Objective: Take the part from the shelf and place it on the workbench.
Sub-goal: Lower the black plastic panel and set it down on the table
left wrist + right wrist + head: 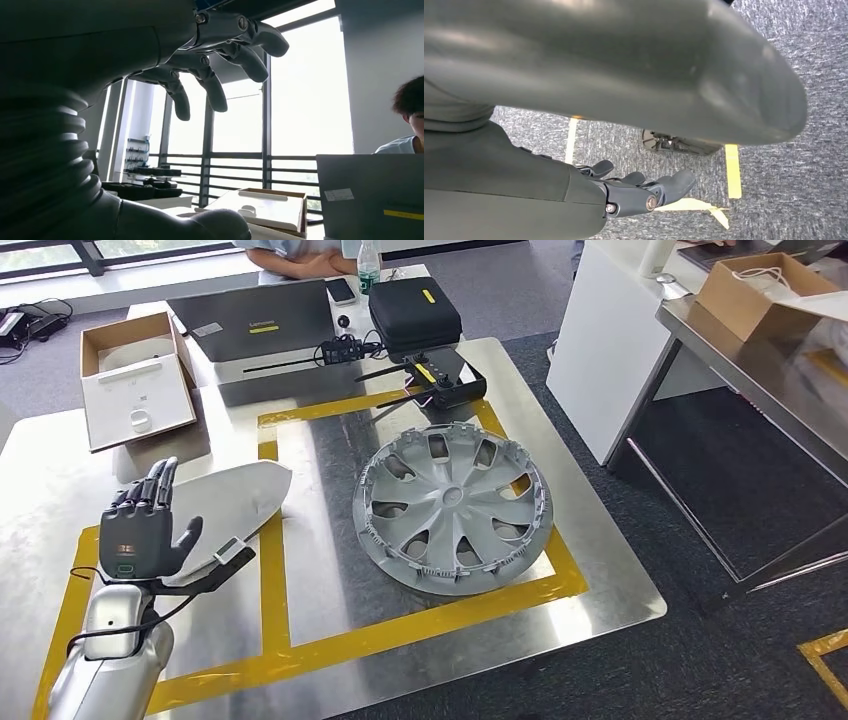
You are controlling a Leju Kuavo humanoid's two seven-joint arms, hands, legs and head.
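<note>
Setting: stainless steel workbench (590, 570) marked with yellow tape (400, 625) in a square outline, on grey carpet; windows beyond.

Nearest: left hand (145, 530), dark fingers spread and raised above the near left part of the bench, holding nothing. Under and just beyond it lies a pale, smooth, leaf-shaped panel (235, 502), matte, tapering to a point. Right hand (639, 192) hangs beside the body above the carpet, fingers loosely extended, nothing in them.

Middle: the part, a grey plastic wheel cover (452, 508), round, shallow-domed, with spoke-like openings and a clipped rim. It lies flat inside the taped square, its far right edge overlapping the tape.

Far: black hard case (413, 312), a controller with antennas (440, 380), a grey laptop (250, 318), an open cardboard box (135, 380) with a white insert. A person sits behind the laptop.

Judgement: placement appears done, the cover resting unsupported on the bench. Best practice now is to draw the left hand straight up and back, clear of the panel, without brushing the cover's brittle-looking rim clips.
</note>
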